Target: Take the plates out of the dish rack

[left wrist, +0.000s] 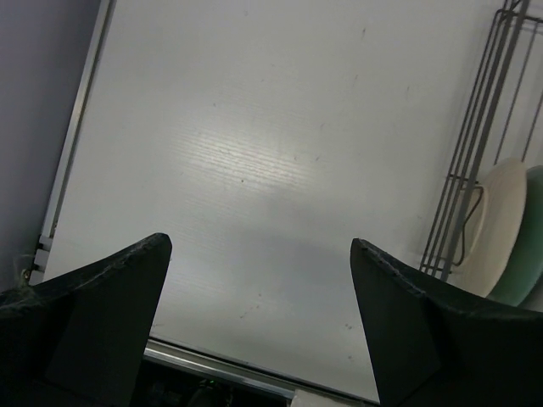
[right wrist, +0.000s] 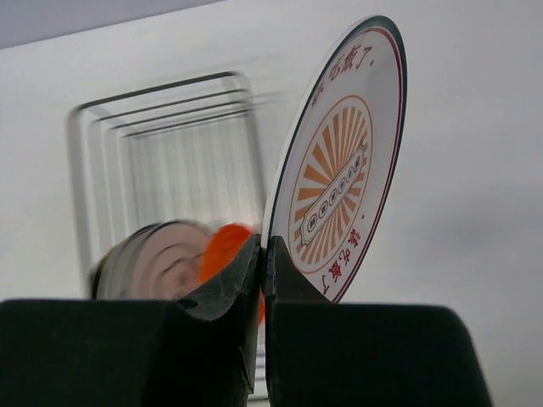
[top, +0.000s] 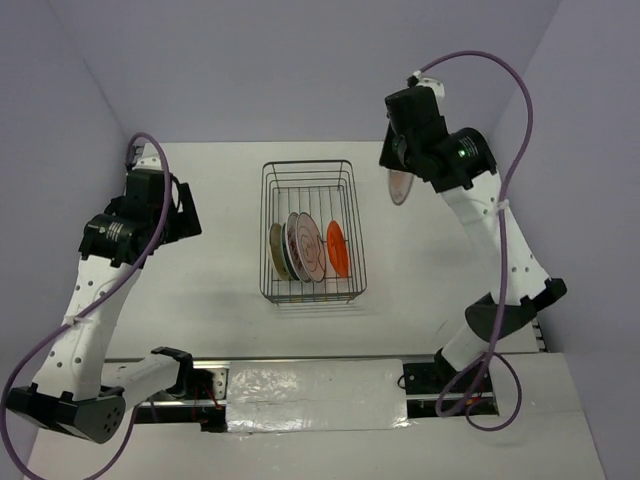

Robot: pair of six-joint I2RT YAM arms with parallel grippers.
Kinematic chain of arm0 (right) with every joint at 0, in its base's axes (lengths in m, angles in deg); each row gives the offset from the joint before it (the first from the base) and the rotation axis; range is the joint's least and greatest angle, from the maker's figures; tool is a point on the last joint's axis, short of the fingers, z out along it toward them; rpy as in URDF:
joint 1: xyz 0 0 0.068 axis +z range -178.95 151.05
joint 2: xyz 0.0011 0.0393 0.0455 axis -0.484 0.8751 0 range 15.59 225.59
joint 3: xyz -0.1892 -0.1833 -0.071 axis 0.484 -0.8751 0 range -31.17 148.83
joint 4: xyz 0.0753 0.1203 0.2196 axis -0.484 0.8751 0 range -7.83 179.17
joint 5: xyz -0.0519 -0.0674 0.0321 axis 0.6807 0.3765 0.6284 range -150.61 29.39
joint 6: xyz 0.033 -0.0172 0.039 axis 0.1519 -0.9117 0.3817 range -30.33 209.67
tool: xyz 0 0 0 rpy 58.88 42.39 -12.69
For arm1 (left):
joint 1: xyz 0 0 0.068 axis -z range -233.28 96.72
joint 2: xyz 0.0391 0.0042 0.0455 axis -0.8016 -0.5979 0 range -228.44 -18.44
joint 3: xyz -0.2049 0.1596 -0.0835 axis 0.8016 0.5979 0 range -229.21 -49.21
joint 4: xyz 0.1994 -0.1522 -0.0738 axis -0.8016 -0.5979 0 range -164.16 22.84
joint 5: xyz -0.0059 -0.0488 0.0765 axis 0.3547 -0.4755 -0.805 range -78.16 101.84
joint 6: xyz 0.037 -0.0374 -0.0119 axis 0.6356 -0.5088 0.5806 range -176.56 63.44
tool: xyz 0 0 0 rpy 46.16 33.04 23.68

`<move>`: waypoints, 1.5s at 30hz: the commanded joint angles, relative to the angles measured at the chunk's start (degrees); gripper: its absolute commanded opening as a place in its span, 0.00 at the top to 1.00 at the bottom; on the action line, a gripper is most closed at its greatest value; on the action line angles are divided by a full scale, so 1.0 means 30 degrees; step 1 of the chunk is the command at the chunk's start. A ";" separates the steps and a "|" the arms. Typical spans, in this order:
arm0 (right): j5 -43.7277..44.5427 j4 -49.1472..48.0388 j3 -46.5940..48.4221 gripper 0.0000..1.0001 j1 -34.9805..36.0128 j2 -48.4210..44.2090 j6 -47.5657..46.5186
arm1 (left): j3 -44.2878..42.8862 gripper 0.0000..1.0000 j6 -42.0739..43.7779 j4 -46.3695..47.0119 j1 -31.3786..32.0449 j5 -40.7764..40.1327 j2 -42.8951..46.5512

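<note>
White table (top: pixel 200 300), wire dish rack (top: pixel 306 163) at centre with plates (top: pixel 305 246) standing on edge.
Upper right of the rack, the right gripper (right wrist: pixel 263 254) clamps a white plate (right wrist: pixel 339 195) with orange sunburst print and dark rim, upright; the left gripper (left wrist: pixel 259 244) gapes empty.

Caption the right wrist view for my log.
Right gripper pinches a round white plate with orange sunburst print by its rim, dark wire dish rack blurred behind.
</note>
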 commanded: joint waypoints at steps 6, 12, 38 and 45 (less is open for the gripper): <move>0.2010 -0.1336 -0.0884 1.00 -0.4488 0.7135 -0.3028 | -0.2944 0.00 0.0420 0.0633 -0.0064 0.4685 -0.1326; 0.1074 -0.3039 -0.0884 0.95 -0.5284 1.0623 -0.3965 | -0.2244 0.00 0.0449 0.0165 0.0052 0.4606 -0.1153; -0.4494 -0.4859 -0.4635 0.62 0.5233 0.4209 0.3710 | 0.0627 0.01 0.0039 0.0984 0.0170 0.2024 -0.0215; -0.3763 -0.4158 -0.4693 0.63 0.5438 0.5382 0.3943 | 0.1565 0.00 0.0420 0.1160 0.0170 0.1556 0.0284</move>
